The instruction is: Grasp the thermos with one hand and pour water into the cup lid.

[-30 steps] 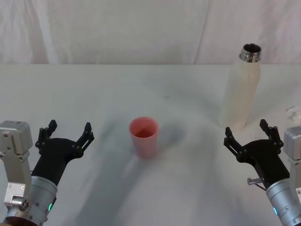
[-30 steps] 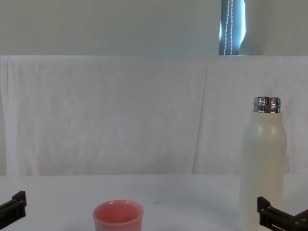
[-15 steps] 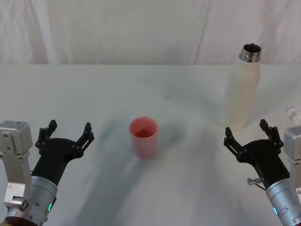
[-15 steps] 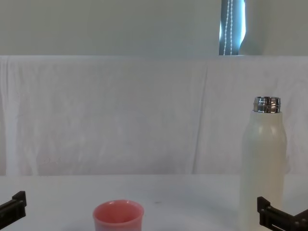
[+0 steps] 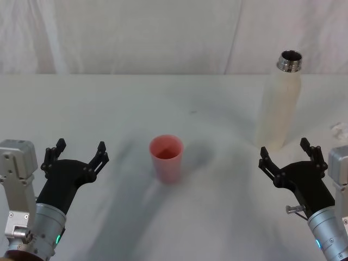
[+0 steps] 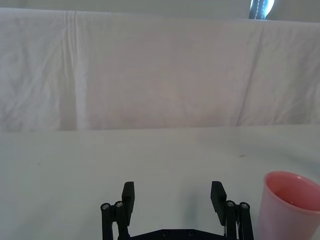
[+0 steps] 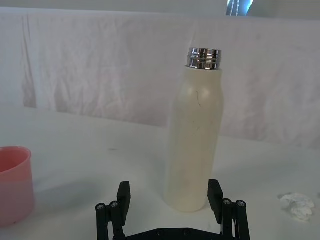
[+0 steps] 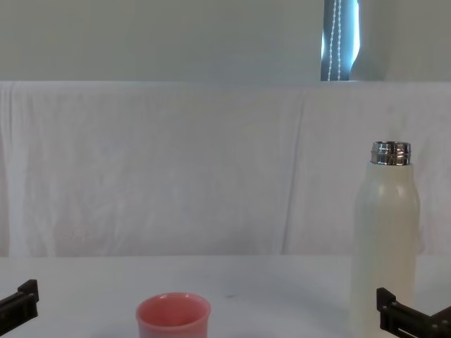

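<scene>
The cream-white thermos point(image 5: 279, 103) stands upright at the right of the table, its steel neck uncapped; it is also in the chest view point(image 8: 385, 246) and the right wrist view point(image 7: 196, 135). The pink cup lid point(image 5: 166, 157) stands upright at the table's middle, seen too in the chest view point(image 8: 173, 318) and both wrist views point(image 6: 289, 205) point(image 7: 14, 184). My right gripper point(image 5: 285, 155) is open, just short of the thermos, in line with it point(image 7: 169, 197). My left gripper point(image 5: 77, 151) is open, left of the cup lid, holding nothing point(image 6: 173, 196).
A white cloth hangs as a backdrop behind the table. A small crumpled white scrap point(image 7: 298, 206) lies on the table right of the thermos, near the right edge point(image 5: 340, 130).
</scene>
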Robot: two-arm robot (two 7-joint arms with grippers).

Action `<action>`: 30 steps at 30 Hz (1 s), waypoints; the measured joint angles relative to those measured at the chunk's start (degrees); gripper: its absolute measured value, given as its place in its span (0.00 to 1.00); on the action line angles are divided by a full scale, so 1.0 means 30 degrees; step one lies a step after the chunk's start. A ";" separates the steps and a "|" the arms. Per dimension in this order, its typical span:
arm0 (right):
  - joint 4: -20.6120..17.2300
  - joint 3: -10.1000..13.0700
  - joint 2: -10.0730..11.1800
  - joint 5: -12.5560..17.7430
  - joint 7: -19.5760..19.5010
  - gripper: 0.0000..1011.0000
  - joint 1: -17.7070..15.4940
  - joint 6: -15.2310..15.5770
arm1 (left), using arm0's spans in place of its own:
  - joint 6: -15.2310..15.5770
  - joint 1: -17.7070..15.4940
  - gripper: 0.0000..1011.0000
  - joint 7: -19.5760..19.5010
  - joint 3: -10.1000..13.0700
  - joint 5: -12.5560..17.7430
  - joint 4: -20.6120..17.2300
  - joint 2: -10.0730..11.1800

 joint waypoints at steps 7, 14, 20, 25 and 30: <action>0.0000 0.0000 0.0000 0.0000 0.0000 0.99 -0.0001 0.0000 | 0.0000 0.0000 0.99 0.0000 0.0000 0.0000 0.0000 0.0001; 0.0000 0.0000 -0.0001 0.0000 0.0000 0.99 -0.0001 0.0001 | 0.0001 0.0000 0.99 0.0000 0.0000 -0.0001 -0.0001 0.0000; 0.0000 0.0000 -0.0001 -0.0001 0.0000 0.99 -0.0001 0.0000 | 0.0000 0.0000 0.99 0.0000 0.0000 0.0000 0.0000 0.0000; 0.0000 0.0000 -0.0001 0.0000 0.0001 0.99 -0.0001 0.0000 | 0.0000 0.0000 0.99 0.0000 0.0000 0.0000 0.0000 -0.0001; 0.0000 0.0001 -0.0001 0.0000 0.0000 0.99 -0.0001 0.0000 | 0.0001 -0.0001 0.99 0.0001 0.0000 0.0000 0.0000 0.0001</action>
